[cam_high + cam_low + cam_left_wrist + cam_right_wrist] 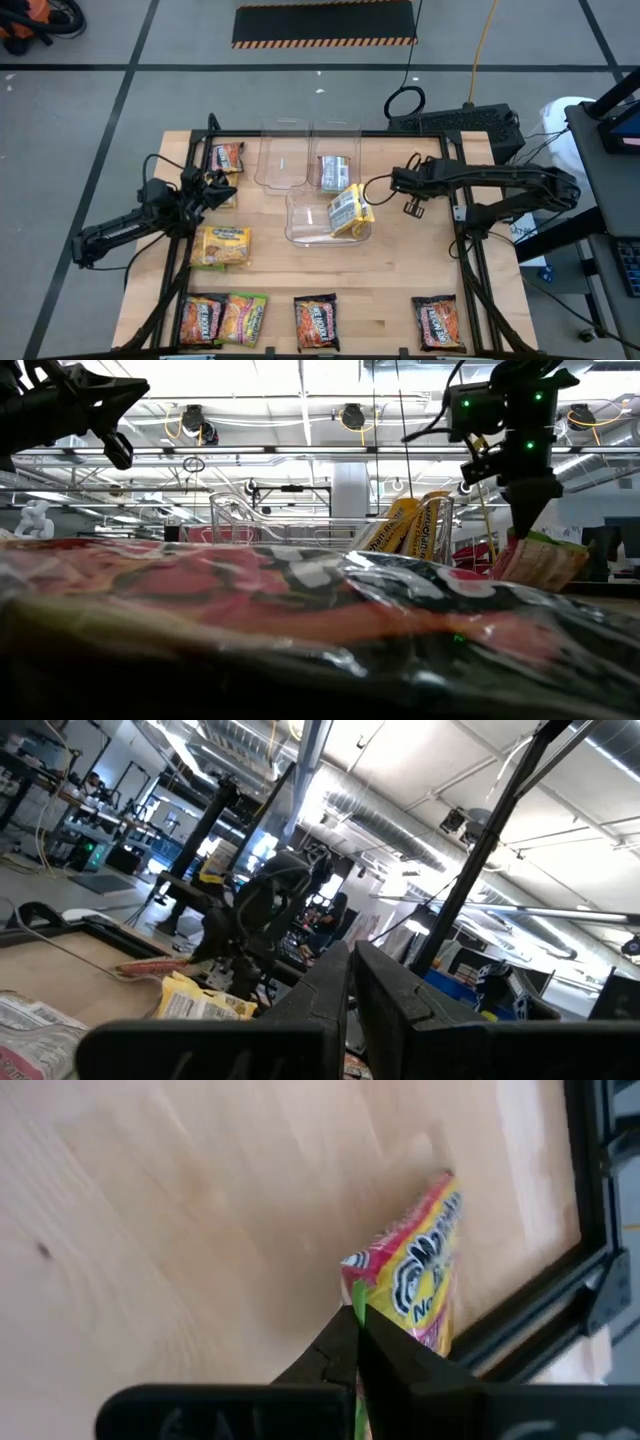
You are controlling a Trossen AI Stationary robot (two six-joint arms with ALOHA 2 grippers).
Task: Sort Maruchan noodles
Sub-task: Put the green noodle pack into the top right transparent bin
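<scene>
Maruchan noodles (226, 246) spread over my desk (400, 265), some in clear bins (320, 220), my right pincer (356, 1312) pinched on a lime-green packet edge (357, 1295), left pincer (222, 187) closed, empty, near desk's left rear.

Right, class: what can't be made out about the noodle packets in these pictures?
Low view: a blurred packet against the lens hides most of the table.
High view: print on the front-row packets is too small to read.
Right wrist view: the right gripper covers part of a red-and-yellow packet.
</scene>
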